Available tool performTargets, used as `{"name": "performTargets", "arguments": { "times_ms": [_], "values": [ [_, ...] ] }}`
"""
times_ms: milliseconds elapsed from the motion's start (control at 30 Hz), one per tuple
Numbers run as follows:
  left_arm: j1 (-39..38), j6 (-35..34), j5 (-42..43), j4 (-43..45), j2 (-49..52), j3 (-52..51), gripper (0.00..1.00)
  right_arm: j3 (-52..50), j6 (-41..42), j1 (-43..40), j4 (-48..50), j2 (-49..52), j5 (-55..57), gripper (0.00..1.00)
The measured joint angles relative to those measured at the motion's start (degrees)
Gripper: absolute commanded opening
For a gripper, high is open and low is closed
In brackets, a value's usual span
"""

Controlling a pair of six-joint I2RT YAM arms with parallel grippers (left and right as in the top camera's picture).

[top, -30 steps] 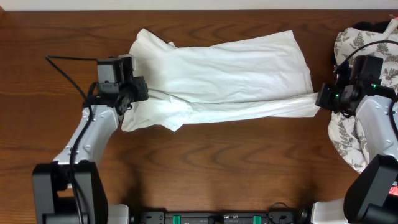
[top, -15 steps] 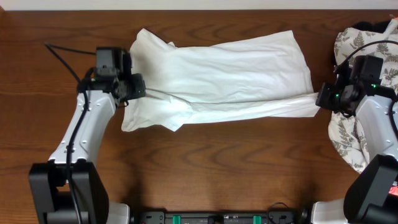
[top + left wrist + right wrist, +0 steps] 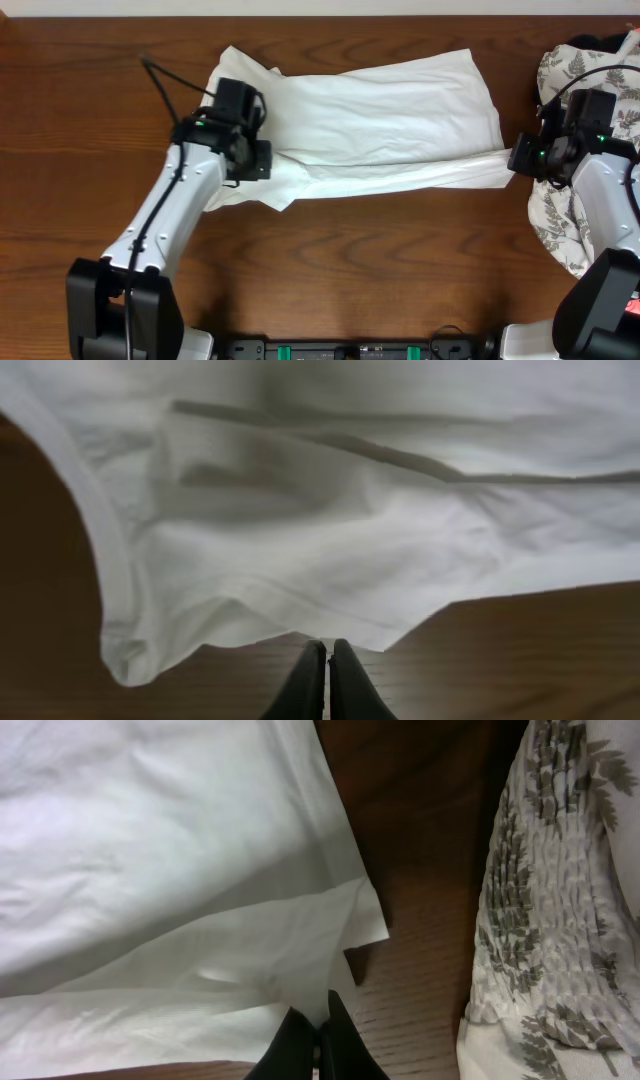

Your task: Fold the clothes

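Observation:
The white T-shirt (image 3: 380, 110) lies spread across the far middle of the table, with its near long edge folded over. No print shows. My left gripper (image 3: 258, 160) is over the shirt's left part, near the sleeve. In the left wrist view its fingers (image 3: 328, 650) are shut, with the tips at the near edge of the shirt (image 3: 350, 540); I see no cloth between them. My right gripper (image 3: 515, 160) is shut on the shirt's right near corner. The right wrist view shows cloth (image 3: 150, 870) pinched between its tips (image 3: 322, 1005).
A white cloth with grey fern-leaf print (image 3: 600, 70) lies bunched at the right edge, behind and under my right arm; it also shows in the right wrist view (image 3: 560, 920). Bare brown table (image 3: 380, 260) lies in front of the shirt.
My left gripper has moved right from the shirt's left edge to above the sleeve area. The shirt and my right arm have not moved.

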Motion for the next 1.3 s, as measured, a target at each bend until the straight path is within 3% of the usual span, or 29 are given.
{"name": "performTargets", "arguments": {
  "times_ms": [100, 233, 300, 500, 933, 1067, 1300],
  "values": [
    [-1.95, 0.66, -1.92, 2.05, 0.00, -0.98, 0.13, 0.00, 0.02, 0.00, 0.13, 0.00, 0.00, 0.01],
    [-3.63, 1.97, -4.39, 4.98, 0.04, -3.69, 0.15, 0.00, 0.02, 0.00, 0.46, 0.00, 0.00, 0.01],
    [-4.24, 2.73, -5.03, 6.49, 0.11, -5.09, 0.23, 0.00, 0.02, 0.00, 0.68, 0.00, 0.00, 0.01],
    [-6.97, 6.27, -6.01, 11.32, 0.31, -9.44, 0.33, -0.02, 0.02, 0.00, 1.01, 0.00, 0.00, 0.02],
    [-12.92, 13.16, -5.99, 15.93, 0.31, -15.26, 0.36, -0.02, 0.02, 0.00, 0.92, 0.00, -0.02, 0.01],
    [-14.12, 14.75, -6.03, 17.07, 0.31, -15.34, 0.43, -0.02, 0.02, 0.00, 0.92, 0.00, 0.00, 0.01],
    [-15.13, 16.44, -7.67, 22.36, 0.42, -18.73, 0.45, -0.02, 0.02, 0.00, 1.03, 0.00, -0.02, 0.01]
  ]
}}
